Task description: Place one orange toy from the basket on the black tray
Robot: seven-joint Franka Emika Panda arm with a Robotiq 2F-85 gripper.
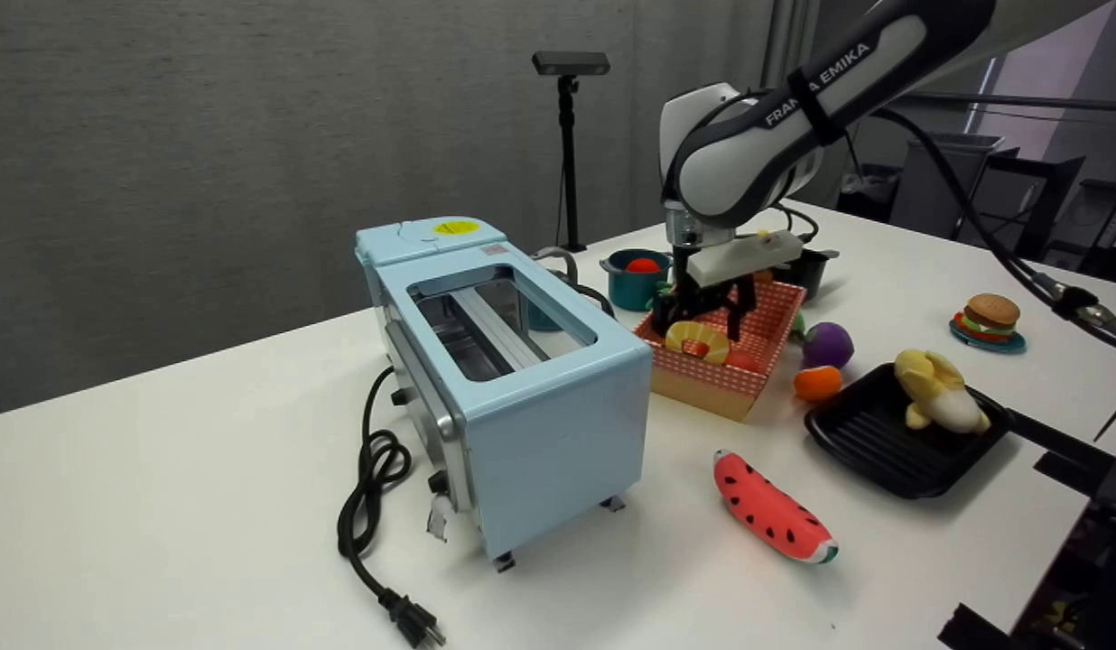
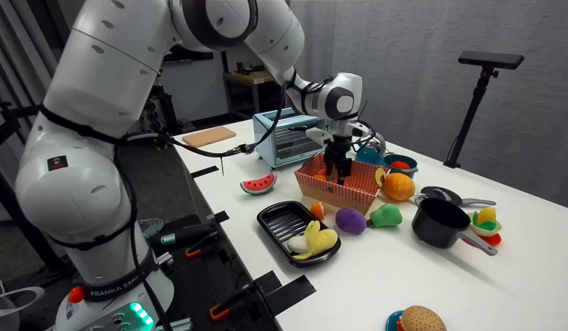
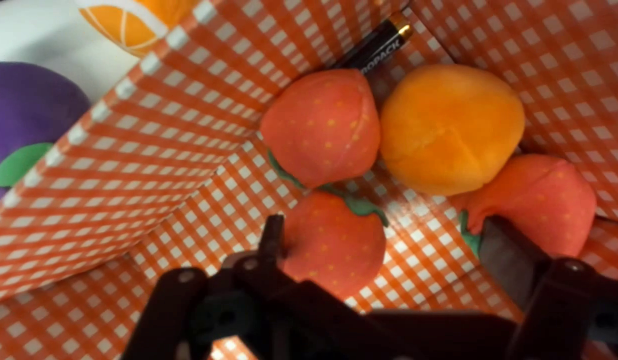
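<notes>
Wrist cam: gripper [image 3: 384,225] spread wide around a strawberry [image 3: 336,247], gap on one side; the orange [image 3: 451,130] sits in the basket [image 3: 154,165] just beside the gripper, near a battery [image 3: 381,45] reading "OPACK". In an exterior view there's a banana [image 1: 946,397] in the tray [image 1: 869,442], a ways off from the gripper, and the arm [image 1: 847,81] says FRANKA EMIKA (K mostly hidden). In an exterior view a bowl [image 2: 484,232] farther off has corn [image 2: 487,214].

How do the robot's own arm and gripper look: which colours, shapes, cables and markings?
The white, rounded, smooth robot arm has dark joint rings, black wrapped straps and a thin black cable. White FRANKA EMIKA lettering sits on dark grey, partly covered. The black, hinged gripper has narrow, flat fingers.
</notes>
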